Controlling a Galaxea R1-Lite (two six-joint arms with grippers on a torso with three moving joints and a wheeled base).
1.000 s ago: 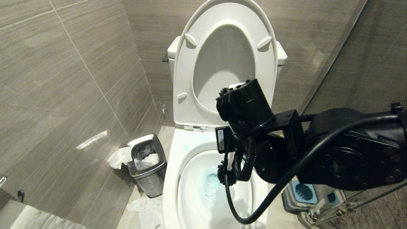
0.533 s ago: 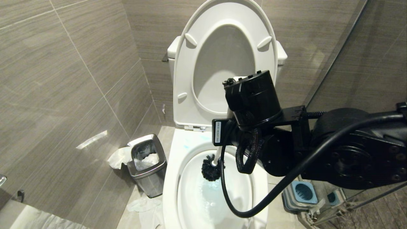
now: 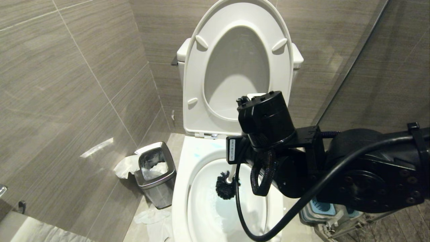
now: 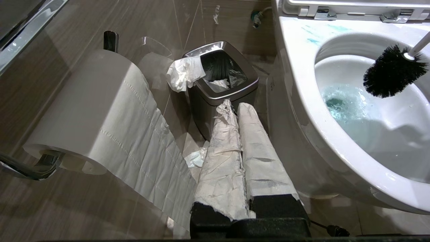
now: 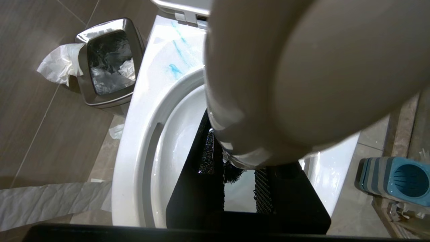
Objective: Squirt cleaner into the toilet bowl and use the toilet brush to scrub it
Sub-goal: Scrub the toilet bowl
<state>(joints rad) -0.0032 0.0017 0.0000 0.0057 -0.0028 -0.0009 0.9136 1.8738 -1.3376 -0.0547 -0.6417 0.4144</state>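
Cleaner (image 4: 339, 104) already in: blue streaks on rim, water tinted. Right gripper (image 5: 235, 168) clamped on toilet brush (image 3: 225, 188) handle, bristle head inside toilet bowl (image 3: 183, 188) near back wall, above water. Scrubbing underway, unfinished. Left gripper (image 4: 240, 134) closed, empty, parked low beside bowl

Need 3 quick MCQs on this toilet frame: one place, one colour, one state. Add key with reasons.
1. Where is the toilet brush head?
A. in its holder
B. inside the toilet bowl, above the water
C. in the waste bin

2. What colour are the cleaner streaks on the rim?
A. turquoise-blue
B. yellow
C. red

3. What state is the seat in?
A. raised
B. down
C. removed

Key: 1 B, the black bristles hang over tinted water in the left wrist view. 2 A, blue smears near the hinge. 3 A, the seat stands upright against the tank.
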